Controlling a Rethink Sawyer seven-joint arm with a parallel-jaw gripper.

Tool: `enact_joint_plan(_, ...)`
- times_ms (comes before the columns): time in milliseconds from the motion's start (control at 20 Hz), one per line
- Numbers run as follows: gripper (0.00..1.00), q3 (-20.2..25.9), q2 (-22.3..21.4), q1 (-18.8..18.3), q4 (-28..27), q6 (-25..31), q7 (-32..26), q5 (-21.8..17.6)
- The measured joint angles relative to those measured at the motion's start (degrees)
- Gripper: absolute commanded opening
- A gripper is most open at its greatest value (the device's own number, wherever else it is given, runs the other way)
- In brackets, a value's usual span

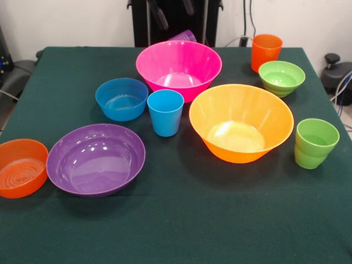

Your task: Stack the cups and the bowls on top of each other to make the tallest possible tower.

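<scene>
Nothing is stacked; every piece stands alone on the green table. The large pink bowl (pixel 179 63) is at the back centre. The purple cup (pixel 184 36) shows tilted just behind its rim. The large yellow-orange bowl (pixel 241 121) is right of centre, and the sky blue cup (pixel 165 113) stands to its left. The small blue bowl (pixel 121 99), wide purple bowl (pixel 96 159) and small orange bowl (pixel 22 168) are on the left. The orange cup (pixel 266 52), small green bowl (pixel 281 77) and lime green cup (pixel 315 143) are on the right. Dark parts of my gripper (pixel 173 10) show at the top edge, above the purple cup.
The black pedestal (pixel 176 22) stands behind the table's far edge. Cables and dark equipment (pixel 338 74) lie beyond the right edge. The green tablecloth (pixel 181 220) stretches across the front.
</scene>
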Motion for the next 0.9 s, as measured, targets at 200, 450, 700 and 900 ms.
enact_joint_plan(200, 1.00, 0.1, -4.3, -0.5, 0.0, 4.9, 0.0, -0.9)
enact_joint_plan(450, 1.00, -0.2, -6.1, -1.3, -0.1, 10.1, 0.0, -5.9)
enact_joint_plan(700, 1.00, -1.2, -4.8, -2.6, -0.1, 13.7, 0.0, -12.3)
enact_joint_plan(900, 1.00, -1.9, -3.8, -2.8, -0.2, 15.3, 0.0, -14.0)
